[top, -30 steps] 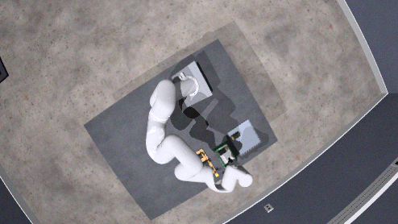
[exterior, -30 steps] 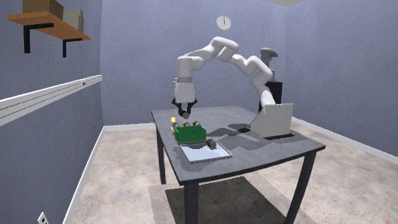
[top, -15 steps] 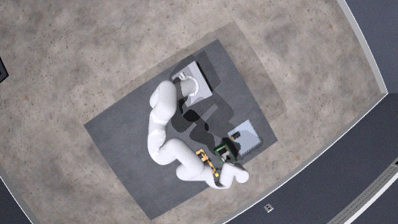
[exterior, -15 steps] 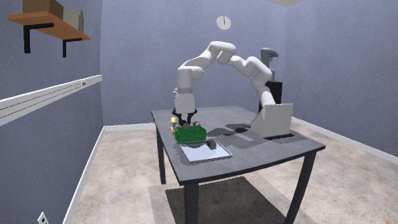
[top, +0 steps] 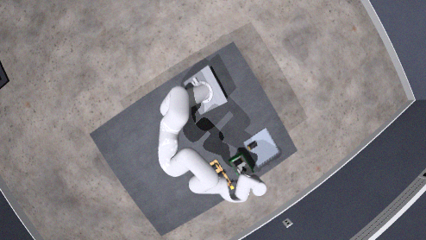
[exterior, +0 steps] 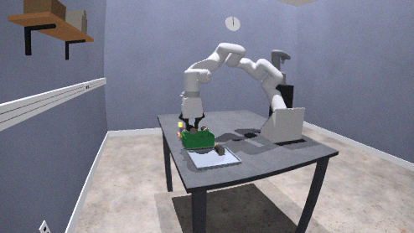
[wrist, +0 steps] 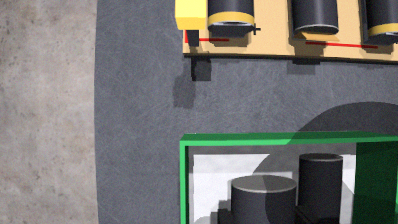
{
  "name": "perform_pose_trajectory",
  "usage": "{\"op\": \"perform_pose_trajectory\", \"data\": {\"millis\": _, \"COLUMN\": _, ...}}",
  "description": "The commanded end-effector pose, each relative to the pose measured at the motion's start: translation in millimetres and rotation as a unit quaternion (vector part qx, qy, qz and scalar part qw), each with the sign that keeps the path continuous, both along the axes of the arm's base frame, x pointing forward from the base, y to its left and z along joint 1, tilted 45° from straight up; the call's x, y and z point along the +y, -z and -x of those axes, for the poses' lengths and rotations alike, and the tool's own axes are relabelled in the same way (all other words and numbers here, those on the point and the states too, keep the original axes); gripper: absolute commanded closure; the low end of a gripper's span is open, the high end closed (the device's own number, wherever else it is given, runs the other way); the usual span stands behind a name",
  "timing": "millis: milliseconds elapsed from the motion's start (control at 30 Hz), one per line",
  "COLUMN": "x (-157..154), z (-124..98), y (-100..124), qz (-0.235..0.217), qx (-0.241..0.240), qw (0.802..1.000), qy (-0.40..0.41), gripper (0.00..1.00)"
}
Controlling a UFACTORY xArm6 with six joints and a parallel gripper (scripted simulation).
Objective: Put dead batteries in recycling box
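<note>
My gripper [exterior: 192, 127] [wrist: 263, 216] is shut on a dark battery [exterior: 193, 131] [wrist: 263, 197], its flat grey end facing the wrist camera. It is over the green box [exterior: 199, 141] [wrist: 184, 175], near rim height in the exterior view. Another battery [wrist: 320, 187] is inside the box, which stands upright. Three batteries [wrist: 231, 9] [wrist: 315, 14] [wrist: 382, 17] lie in the tan holder board [top: 217, 166] [wrist: 272, 17]; two show yellow bands at the near end. The bulb [top: 232, 187] [exterior: 180, 125] [wrist: 190, 16] looks bright yellow. One battery [top: 252, 145] [exterior: 219, 149] lies on the pale tray [top: 266, 151] [exterior: 209, 160].
The tray lies beside the box, on the side away from the holder board. The arm's base [top: 217, 97] [exterior: 287, 126] stands on the dark table [top: 129, 151] [exterior: 268, 161]. The table edge [wrist: 96, 125] runs along the left of the wrist view.
</note>
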State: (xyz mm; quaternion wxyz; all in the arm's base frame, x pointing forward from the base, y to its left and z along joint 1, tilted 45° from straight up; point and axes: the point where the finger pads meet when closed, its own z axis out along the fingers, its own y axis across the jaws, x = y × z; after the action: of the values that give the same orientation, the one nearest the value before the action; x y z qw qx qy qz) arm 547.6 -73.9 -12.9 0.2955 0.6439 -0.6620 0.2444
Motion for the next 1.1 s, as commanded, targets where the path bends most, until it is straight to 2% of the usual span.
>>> {"op": "perform_pose_trajectory", "data": {"millis": 0, "x": 1, "z": -2, "y": -1, "qz": 0.0, "qx": -0.002, "qw": 1.0, "qy": -0.001, "gripper": 0.72}}
{"op": "perform_pose_trajectory", "data": {"millis": 400, "x": -1, "z": -1, "y": 1, "qz": 0.0, "qx": -0.002, "qw": 1.0, "qy": -0.001, "gripper": 0.72}}
{"op": "perform_pose_trajectory", "data": {"millis": 700, "x": -27, "z": 1, "y": 26, "qz": 0.0, "qx": -0.002, "qw": 1.0, "qy": -0.001, "gripper": 0.72}}
{"op": "perform_pose_trajectory", "data": {"millis": 1067, "x": -44, "z": 3, "y": 44, "qz": 0.0, "qx": -0.002, "qw": 1.0, "qy": -0.001, "gripper": 0.72}}
